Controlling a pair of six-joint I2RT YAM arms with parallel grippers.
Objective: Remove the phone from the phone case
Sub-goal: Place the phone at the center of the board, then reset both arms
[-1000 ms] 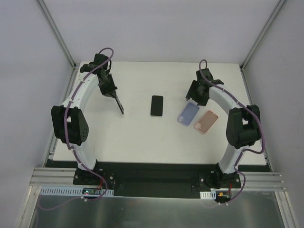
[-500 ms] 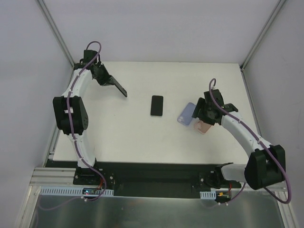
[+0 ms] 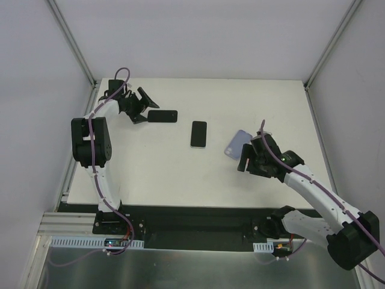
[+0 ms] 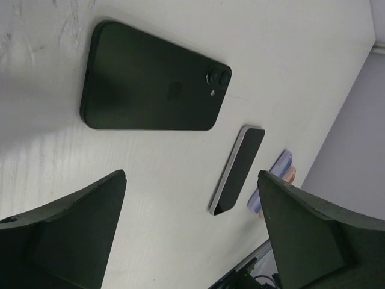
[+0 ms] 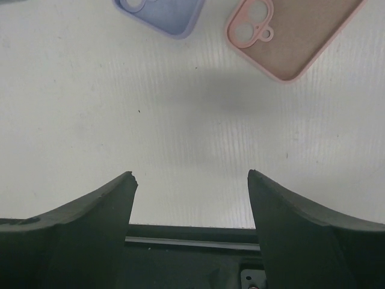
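**A:** Which step is in hand?

**B:** A late one, I'd judge. The dark phone (image 4: 153,84) lies back-up on the table (image 5: 180,132) and looks bare. The second phone (image 3: 198,133) lies screen-up near the middle. The purple case (image 5: 174,15) and pink case (image 5: 295,36) sit side by side to the right, and both look empty. Nothing seems to be inside a case.

**A:** So what does the next move call for?

**B:** Probably just lifting both arms clear without brushing a phone or a case. If the dark phone does wear a thin cover that I can't make out, one arm would have to pin it while the other peels a corner.

**A:** How are the left fingers (image 4: 66,232)?

**B:** Spread wide, with nothing held and nothing touched. The dark phone lies on the table just beyond their tips, apart from them.

**A:** And the right fingers (image 5: 313,226)?

**B:** Also wide apart and empty. They hover over bare table on the near side of the two cases, touching neither. From above, that arm hides the pink case, so only the wrist view shows it.
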